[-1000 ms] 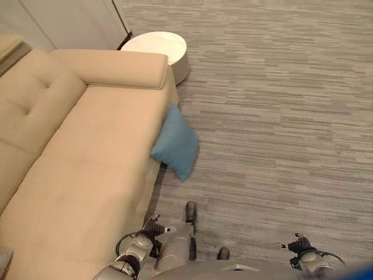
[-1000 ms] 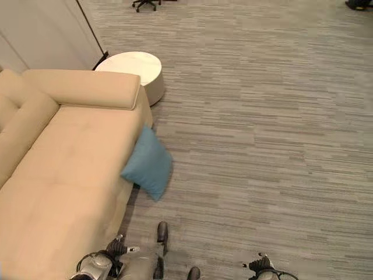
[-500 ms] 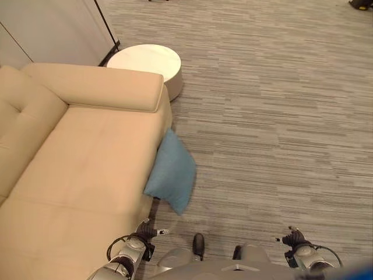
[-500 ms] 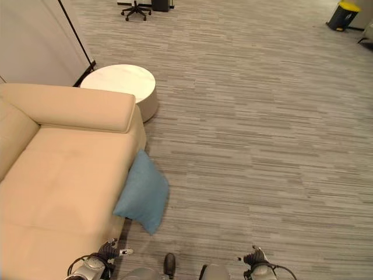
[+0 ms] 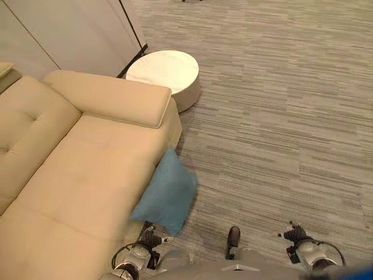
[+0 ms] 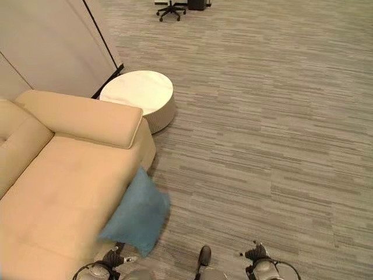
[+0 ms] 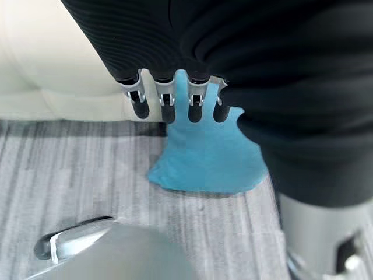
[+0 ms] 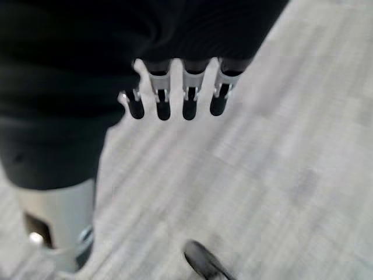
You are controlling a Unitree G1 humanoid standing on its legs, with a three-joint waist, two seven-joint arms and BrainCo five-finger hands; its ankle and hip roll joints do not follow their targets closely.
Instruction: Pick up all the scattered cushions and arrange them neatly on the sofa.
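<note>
A blue cushion [image 5: 166, 198] lies on the carpet, leaning against the front of the beige sofa [image 5: 70, 175] near its armrest end. My left hand [image 5: 148, 240] hangs low beside the sofa, just short of the cushion's near corner and not touching it. In the left wrist view its fingers [image 7: 168, 105] are straight and empty, with the cushion [image 7: 204, 151] past them. My right hand [image 5: 295, 234] hangs low over bare carpet, far to the right of the cushion. Its fingers [image 8: 187, 99] are straight and hold nothing.
A round white side table [image 5: 166, 73] stands by the sofa's armrest [image 5: 111, 96]. Grey panels [image 5: 70, 35] rise behind the sofa. An office chair [image 6: 171, 7] stands far back. Grey striped carpet [image 5: 280, 134] spreads wide to the right.
The whole view has shifted, so the camera moved. The cushion now shows lower and closer to my left hand. Both hands stay low and empty.
</note>
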